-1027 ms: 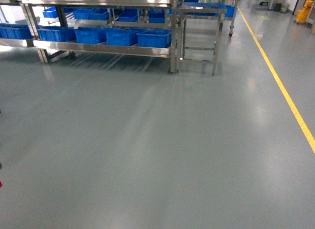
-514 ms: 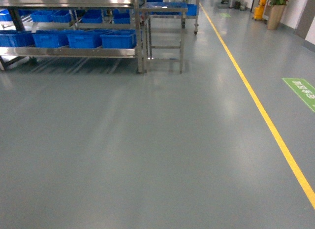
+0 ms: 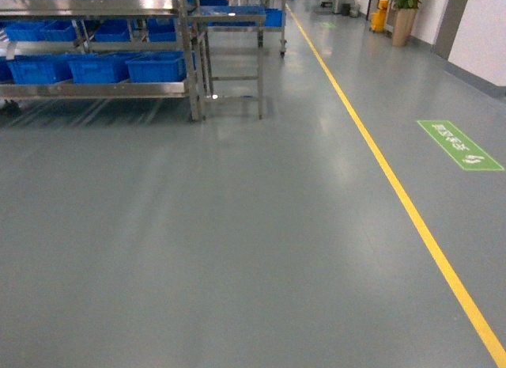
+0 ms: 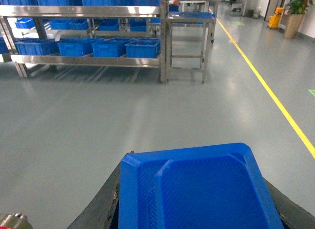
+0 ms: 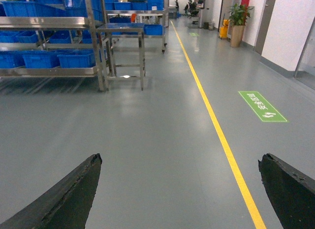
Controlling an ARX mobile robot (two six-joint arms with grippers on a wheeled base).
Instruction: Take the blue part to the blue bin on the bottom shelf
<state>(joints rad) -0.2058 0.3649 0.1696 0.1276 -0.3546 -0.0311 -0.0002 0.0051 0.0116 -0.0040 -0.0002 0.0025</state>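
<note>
Blue moulded plastic fills the bottom of the left wrist view: the blue part sits between the left gripper fingers, which are closed on it from both sides. Dark finger edges show at each flank of it; contact looks like side walls only.

Right gripper fingers are spread wide, nothing between them, only grey floor.

Handling, my read: rigid thin-wall part, light, smooth glossy faces, so slip is the risk, not breakage. The smooth, plain left face should give no better friction than the slick flat top. Grip across the stiff edges rather than the flat panel, which could flex.

Landmark = the steel rack. The robot is well short of it, open floor in between. The bottom shelf is the low tier with the flat steel front rail; a row of blue bins sits on it, more blue bins on the tier above. Cannot tell which bin is the target from here. A small steel table frame stands just beside the rack's right upright. Right of the rack, a yellow floor line runs away down the aisle; further right of that, a green floor marking. Far beyond the rack, a potted plant by the wall.

Stage, as I judge it: part in hand, transit to the rack not finished, placing not yet started.
</note>
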